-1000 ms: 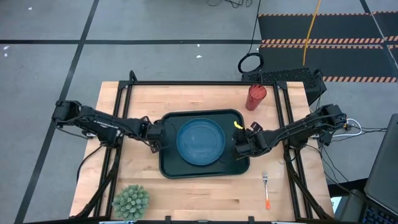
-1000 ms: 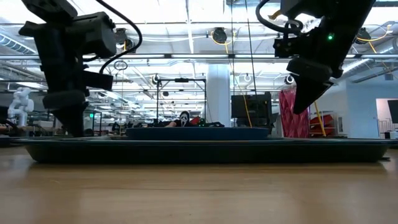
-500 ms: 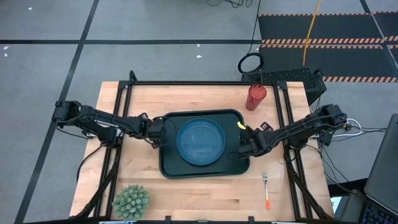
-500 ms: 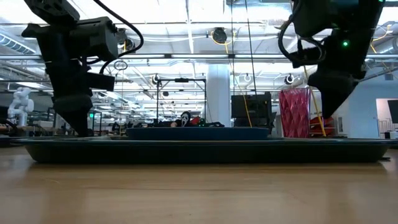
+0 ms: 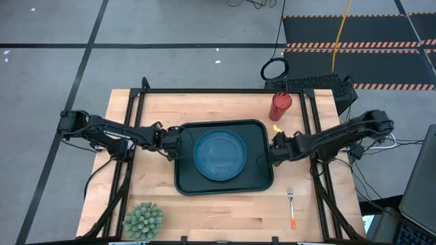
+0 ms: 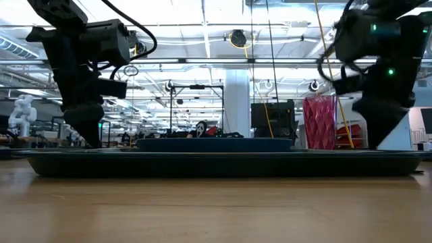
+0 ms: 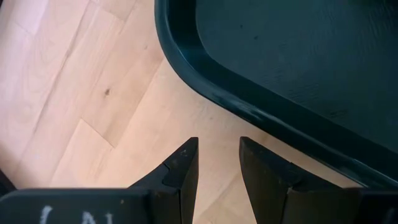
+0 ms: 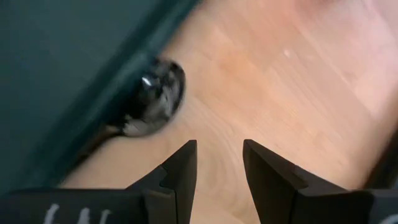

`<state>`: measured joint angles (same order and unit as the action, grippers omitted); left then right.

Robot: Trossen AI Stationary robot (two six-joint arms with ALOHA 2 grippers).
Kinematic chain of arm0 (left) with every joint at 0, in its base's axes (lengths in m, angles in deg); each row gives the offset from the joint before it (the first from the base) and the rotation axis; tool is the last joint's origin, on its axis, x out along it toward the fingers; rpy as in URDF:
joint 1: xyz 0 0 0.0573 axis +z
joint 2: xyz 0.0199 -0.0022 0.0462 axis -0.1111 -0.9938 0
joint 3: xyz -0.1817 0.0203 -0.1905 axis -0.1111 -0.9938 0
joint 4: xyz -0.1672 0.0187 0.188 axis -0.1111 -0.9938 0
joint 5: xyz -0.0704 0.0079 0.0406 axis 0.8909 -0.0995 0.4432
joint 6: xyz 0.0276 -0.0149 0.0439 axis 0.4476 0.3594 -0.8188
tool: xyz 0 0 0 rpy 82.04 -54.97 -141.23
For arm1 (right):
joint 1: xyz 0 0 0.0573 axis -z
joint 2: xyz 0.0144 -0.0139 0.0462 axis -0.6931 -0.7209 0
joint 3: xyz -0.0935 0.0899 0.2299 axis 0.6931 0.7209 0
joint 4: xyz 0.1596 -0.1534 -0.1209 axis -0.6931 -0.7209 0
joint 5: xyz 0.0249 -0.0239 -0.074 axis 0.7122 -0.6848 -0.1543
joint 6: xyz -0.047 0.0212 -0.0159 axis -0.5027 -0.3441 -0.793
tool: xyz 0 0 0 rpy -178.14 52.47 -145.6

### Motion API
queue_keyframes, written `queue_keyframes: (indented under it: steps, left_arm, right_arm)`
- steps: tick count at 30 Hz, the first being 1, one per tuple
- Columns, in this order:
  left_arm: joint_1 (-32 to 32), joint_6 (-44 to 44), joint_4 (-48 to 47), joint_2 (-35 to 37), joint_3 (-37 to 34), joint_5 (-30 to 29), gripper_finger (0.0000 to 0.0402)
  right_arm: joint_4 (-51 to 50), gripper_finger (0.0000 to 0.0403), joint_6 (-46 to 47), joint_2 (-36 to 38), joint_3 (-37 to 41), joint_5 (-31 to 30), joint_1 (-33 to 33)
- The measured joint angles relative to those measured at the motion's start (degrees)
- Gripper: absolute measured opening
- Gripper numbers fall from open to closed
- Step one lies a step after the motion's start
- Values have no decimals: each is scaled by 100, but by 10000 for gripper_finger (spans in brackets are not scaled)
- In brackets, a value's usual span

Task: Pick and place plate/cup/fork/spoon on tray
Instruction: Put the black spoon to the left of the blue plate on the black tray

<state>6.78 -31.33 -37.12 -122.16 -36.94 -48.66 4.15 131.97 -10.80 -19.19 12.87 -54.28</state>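
Left gripper [image 7: 214,163] hovers off the tray's [image 5: 187,178] left rim, jaws spread, empty. Blue plate [image 5: 220,154] sits on the tray. Right gripper [image 8: 219,163], jaws parted, hangs above the dark spoon [image 8: 152,98] beside the tray's right edge. Cup [image 5: 280,105] behind, fork [image 5: 291,206] in front.

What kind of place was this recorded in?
Most likely a large robotics lab or workshop. The low view shows an open hall with ceiling lights and metal frames behind the wooden table; the high view shows hazard-striped floor mats.
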Motion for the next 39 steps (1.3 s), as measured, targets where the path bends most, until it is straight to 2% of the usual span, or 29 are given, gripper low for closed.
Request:
queue_keyframes:
  steps: [5, 7, 15, 19, 31, 39]
  left_arm:
    - [0, 31, 7, 0, 0, 0, 120]
    - [0, 31, 8, 0, 0, 0, 120]
    - [-11, 29, 7, 0, 0, 0, 120]
    - [-11, 7, 8, 0, 0, 0, 120]
    - [-11, 4, 9, 1, 0, 2, 120]
    - [-11, 4, 9, 0, 0, 2, 120]
  right_arm:
    - [85, 125, 136, 1057, 265, 41, 243]
    - [250, 125, 226, 1463, 526, 262, 401]
    - [2068, 125, 215, 2505, 1777, 871, 888]
    - [2432, 125, 94, 2595, 2049, 909, 1070]
    - [3124, 125, -331, 2593, 2211, 910, 1348]
    - [3158, 125, -417, 2520, 2284, 1058, 1452]
